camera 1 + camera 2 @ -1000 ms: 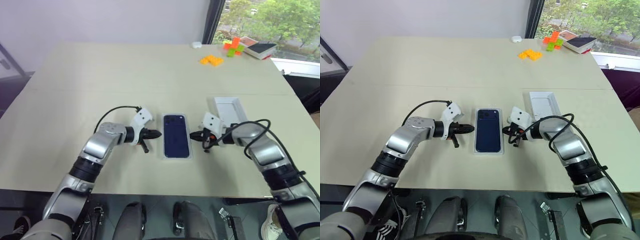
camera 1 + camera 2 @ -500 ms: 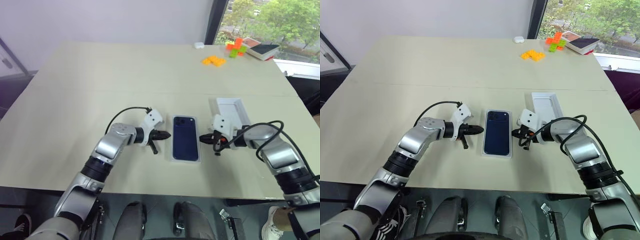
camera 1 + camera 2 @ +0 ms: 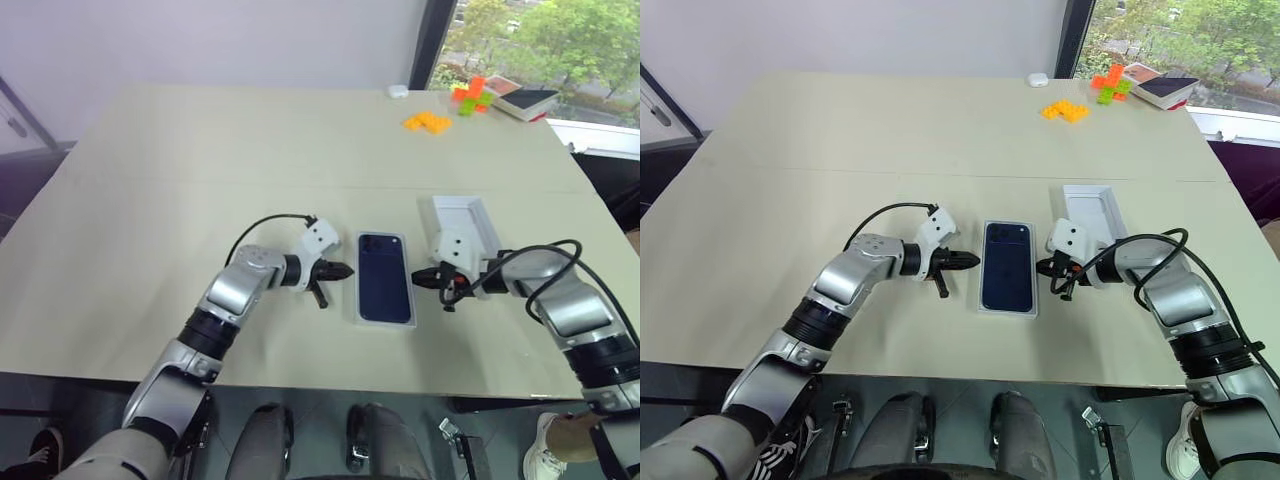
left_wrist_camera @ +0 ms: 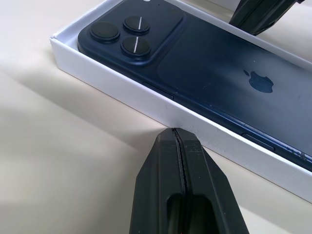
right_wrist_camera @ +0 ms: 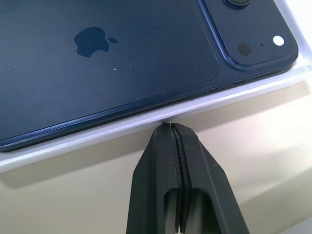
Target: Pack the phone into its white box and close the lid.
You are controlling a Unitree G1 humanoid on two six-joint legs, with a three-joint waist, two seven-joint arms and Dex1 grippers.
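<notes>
While the phone (image 3: 385, 277) lies in the white box (image 4: 146, 105), both grippers' fingers (image 4: 178, 161) stay pressed together; the lid (image 3: 465, 225) waits on the desk (image 3: 250, 150).

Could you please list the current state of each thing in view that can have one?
phone: lying back up inside the white box.
white box: open, uncovered, flat on the table.
lid: off the box, lying inner side up, beside it on the robot's right.
left pincer: shut, empty, its tip against the box's left wall.
right pincer: shut, empty, its tip at the box's right wall.
</notes>
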